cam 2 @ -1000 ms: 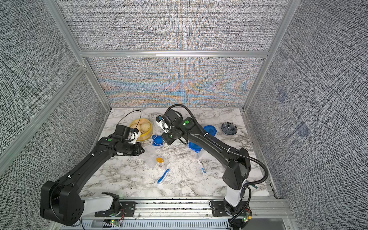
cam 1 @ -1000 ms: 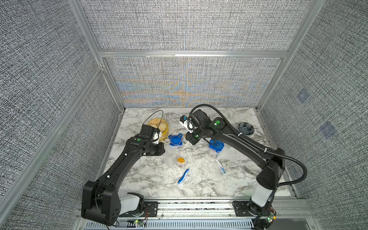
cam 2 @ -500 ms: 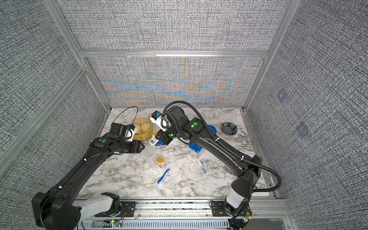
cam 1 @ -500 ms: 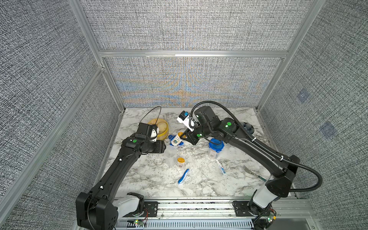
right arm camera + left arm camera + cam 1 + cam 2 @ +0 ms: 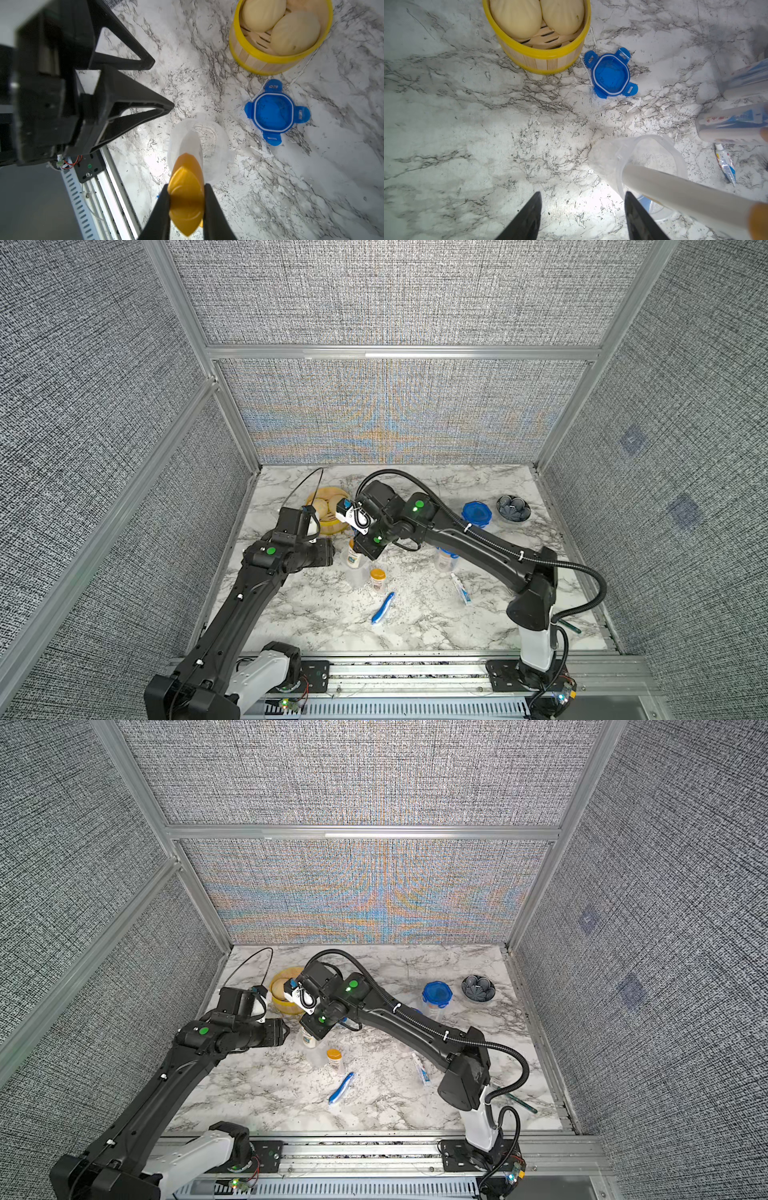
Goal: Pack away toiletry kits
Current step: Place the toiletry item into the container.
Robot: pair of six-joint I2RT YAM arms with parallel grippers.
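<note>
Since a second ago, the right gripper (image 5: 186,190) has swung across from above the loose lid (image 5: 274,111) to the open jar (image 5: 218,141), carrying a bottle (image 5: 352,559), and the left gripper (image 5: 582,195) has gone from closed to spread. The right fingers are clamped on the bottle's glossy orange cap, one black finger on each side. The smooth white cylinder below the cap hangs tilted, its lower end inside the mouth of the jar. Whether it touches the bottom cannot be told. The jar is clear thin plastic, rounded-square, and stands on the grey-veined marble table (image 5: 415,626).

The left gripper's tapered black fingers stand apart with nothing between them, just beside the jar and not touching it.

Near the jar, the translucent blue lid lies flat with its white seal ring showing and four tabs splayed out. A round steamer (image 5: 537,56) with a yellow rim and pale wooden slats stands just beside the lid, holding smooth cream buns (image 5: 517,16).

In both top views, a second bottle (image 5: 377,578) stands upright just beside the jar, a curved blue-and-white toothbrush (image 5: 383,608) lies nearer the front edge, and a small white toothpaste tube (image 5: 461,589) lies flat to the right. A closed jar (image 5: 476,514) with a blue lid stands near the back, beside a dark patterned bowl (image 5: 513,508).
</note>
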